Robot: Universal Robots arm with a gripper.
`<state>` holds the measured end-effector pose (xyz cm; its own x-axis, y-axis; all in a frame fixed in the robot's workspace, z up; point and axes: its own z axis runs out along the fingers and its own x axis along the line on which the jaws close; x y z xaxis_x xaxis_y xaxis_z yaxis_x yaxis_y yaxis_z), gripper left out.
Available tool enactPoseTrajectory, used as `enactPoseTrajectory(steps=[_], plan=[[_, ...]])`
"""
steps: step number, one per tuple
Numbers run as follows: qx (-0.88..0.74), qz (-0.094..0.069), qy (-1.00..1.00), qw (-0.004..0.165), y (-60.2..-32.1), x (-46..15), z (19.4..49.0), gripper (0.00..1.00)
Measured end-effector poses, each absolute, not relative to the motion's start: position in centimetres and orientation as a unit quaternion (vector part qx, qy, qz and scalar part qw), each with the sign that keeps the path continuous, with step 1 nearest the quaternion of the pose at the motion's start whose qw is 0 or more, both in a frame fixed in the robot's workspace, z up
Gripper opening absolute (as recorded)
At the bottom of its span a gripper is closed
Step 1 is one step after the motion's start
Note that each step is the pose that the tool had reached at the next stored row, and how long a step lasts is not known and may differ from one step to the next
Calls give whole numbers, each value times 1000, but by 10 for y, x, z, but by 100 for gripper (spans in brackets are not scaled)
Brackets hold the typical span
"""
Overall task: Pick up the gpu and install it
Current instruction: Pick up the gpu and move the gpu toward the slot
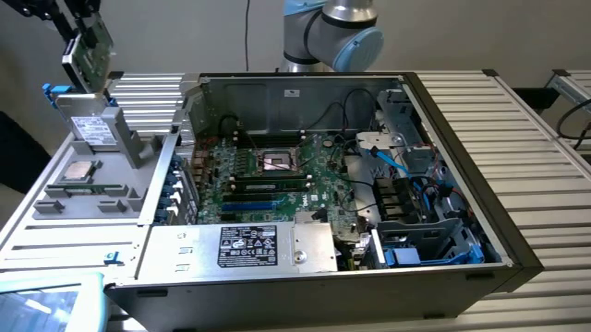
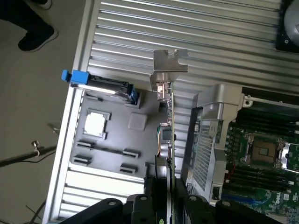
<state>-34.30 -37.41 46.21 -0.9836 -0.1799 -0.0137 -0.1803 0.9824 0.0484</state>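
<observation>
1. Pincer (image 2: 167, 198): jaws are standing partway shut, clamping the gpu (image 1: 88, 50) by one end.
2. Gpu: is hanging in the air outside the computer case (image 1: 277, 97), off the case's side at the exterior view's left, above the grey parts tray (image 1: 138, 155).
3. Long axis: is running straight out from the pincer, with the silver end bracket (image 2: 170, 65) farthest out.
4. Motherboard (image 1: 277, 187): is lying inside the case, well apart from the card.
</observation>
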Motion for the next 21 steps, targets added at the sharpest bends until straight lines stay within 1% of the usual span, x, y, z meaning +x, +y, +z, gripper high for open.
enactPoseTrajectory(steps=[21], plan=[[-277,30,960,-3,-374,-343,462,28]])
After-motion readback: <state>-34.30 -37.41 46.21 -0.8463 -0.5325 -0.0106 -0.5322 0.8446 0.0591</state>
